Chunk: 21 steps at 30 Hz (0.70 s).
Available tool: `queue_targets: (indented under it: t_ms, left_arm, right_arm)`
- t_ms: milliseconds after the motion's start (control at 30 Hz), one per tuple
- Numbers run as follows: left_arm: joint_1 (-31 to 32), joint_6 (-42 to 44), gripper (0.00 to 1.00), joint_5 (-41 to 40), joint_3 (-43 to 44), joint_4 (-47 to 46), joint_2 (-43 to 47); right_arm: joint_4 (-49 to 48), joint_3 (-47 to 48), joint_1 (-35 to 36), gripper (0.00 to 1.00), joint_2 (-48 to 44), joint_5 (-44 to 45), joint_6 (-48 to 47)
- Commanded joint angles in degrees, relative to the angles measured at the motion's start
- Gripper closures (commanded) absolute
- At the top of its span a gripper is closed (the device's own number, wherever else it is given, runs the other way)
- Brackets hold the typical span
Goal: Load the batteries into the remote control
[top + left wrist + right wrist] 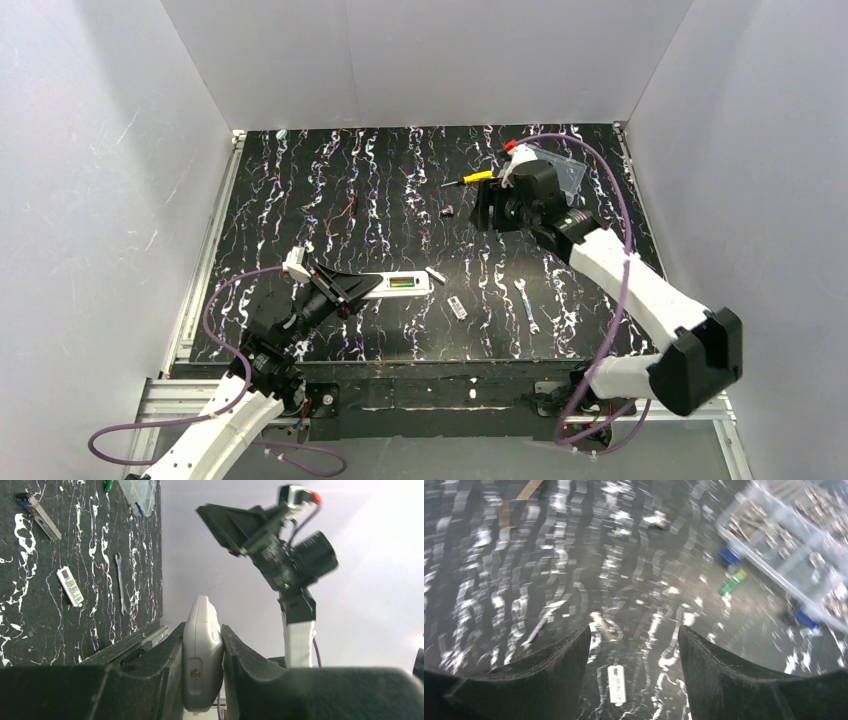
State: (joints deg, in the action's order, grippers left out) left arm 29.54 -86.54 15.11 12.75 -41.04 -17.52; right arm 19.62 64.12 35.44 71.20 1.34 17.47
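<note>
Fingers (162,667) of the left pincer (202,627) press on both long sides of the remote control (202,645). It fills the narrow gap between them and shows its thin white edge to the left wrist camera. Seen from above, the remote sticks out rightward from that pincer, level over the near left part of the black, white-streaked tabletop (330,190). Whether it rests on the surface or hangs just above it I cannot tell. A green patch shows on its upturned face, too small to read.

To the right of the remote and apart from it, a small flat white-and-dark cover piece (458,308) lies on the tabletop. A slim wrench (527,305) lies further right. Just off the remote's free end sits a small white-silver stick (436,273). Farther back, a tiny dark bit (448,211) lies alone, too small to identify.

Beside it to the right, the right pincer (487,212) hangs over the far right part of the tabletop. Its fingers (559,670) are spread wide and grip nothing; the surface under them is blurred in the right wrist view.

Beyond it lie a yellow-handled screwdriver (470,178) and a clear plastic box (562,165) of small parts. One green battery (731,582) lies on the tabletop just beside the box's wall, well apart from the remote.
</note>
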Motion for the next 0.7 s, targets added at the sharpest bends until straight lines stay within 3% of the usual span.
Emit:
queue_targets:
  t_ms: [0, 167, 400, 667]
  left_arm:
    - [0.3, 0.2, 1.00, 2.0, 1.3, -2.7, 0.5]
    - [0.2, 0.1, 1.00, 2.4, 2.2, -1.7, 0.7]
    - [0.3, 0.0, 1.00, 2.6, 2.6, -1.5, 1.1]
    - [0.3, 0.5, 1.00, 3.1, 2.6, -1.9, 1.7]
  right_arm:
    - [5.3, -0.1, -4.6, 0.26, 5.9, 8.1, 12.4]
    - [3.2, 0.0, -7.0, 0.27, 12.8, 9.6, 18.3]
    - [2.1, 2.4, -9.8, 0.35, 22.5, 13.6, 23.8]
    - [1.2, 4.1, -11.0, 0.40, 27.8, 16.2, 26.4]
